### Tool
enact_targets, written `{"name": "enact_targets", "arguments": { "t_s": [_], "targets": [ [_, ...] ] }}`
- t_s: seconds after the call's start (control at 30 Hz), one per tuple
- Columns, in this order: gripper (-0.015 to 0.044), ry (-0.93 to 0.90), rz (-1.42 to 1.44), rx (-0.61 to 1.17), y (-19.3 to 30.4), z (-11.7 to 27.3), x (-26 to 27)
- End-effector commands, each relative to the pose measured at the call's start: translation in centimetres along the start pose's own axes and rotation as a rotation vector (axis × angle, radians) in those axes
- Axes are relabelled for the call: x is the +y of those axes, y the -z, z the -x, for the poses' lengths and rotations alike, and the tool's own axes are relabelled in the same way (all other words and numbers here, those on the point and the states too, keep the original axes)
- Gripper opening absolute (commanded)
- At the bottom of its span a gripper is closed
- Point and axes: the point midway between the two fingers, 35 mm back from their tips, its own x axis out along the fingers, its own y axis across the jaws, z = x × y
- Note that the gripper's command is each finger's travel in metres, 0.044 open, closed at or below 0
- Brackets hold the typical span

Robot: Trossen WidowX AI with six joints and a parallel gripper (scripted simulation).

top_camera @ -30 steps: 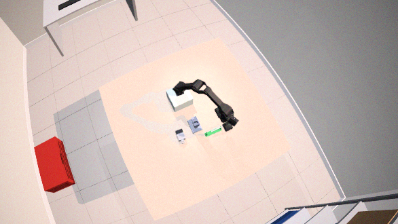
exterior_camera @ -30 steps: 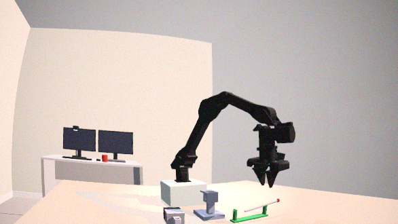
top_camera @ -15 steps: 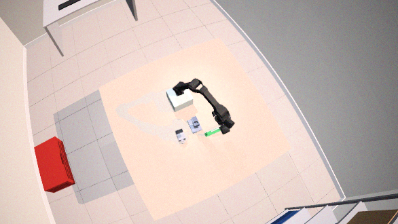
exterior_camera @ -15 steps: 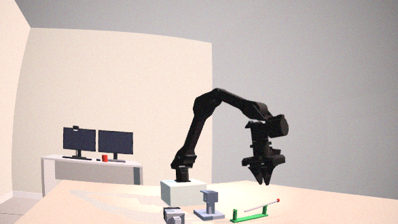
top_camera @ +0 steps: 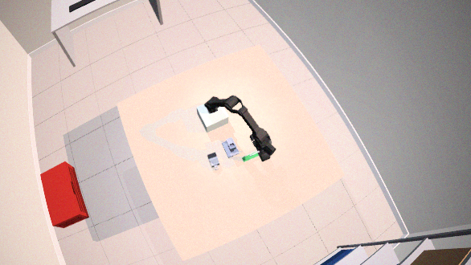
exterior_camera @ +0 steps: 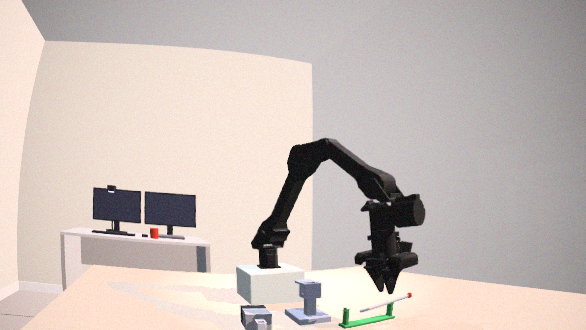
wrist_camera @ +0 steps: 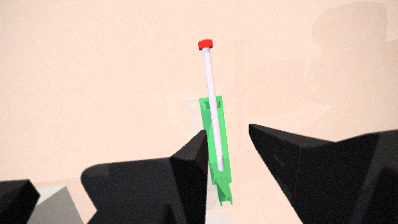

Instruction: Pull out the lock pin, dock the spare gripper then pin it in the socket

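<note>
The lock pin, a pale shaft with a red head, lies out of the socket on a green rack. It is tilted: its head sticks up past one post and its tip sits low, short of the other post. My gripper is open and empty above the pin, its fingers either side of the shaft line in the wrist view. The blue-grey mount stands upright with no pin visible in its socket. The spare gripper, grey and dark, lies beside the mount, apart from it.
The arm's pale base block stands behind the mount. A red cabinet and a desk with monitors are far off. A shelf unit shows at the lower right of the top view.
</note>
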Motion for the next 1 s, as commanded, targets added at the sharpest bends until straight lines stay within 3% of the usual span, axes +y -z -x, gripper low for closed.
{"name": "enact_targets", "arguments": {
  "t_s": [0.0,0.97],
  "targets": [
    [0.018,-0.014,0.003,0.01,0.3,-1.0,0.4],
    [0.018,-0.014,0.003,0.01,1.0,-5.3,0.8]
  ]
}}
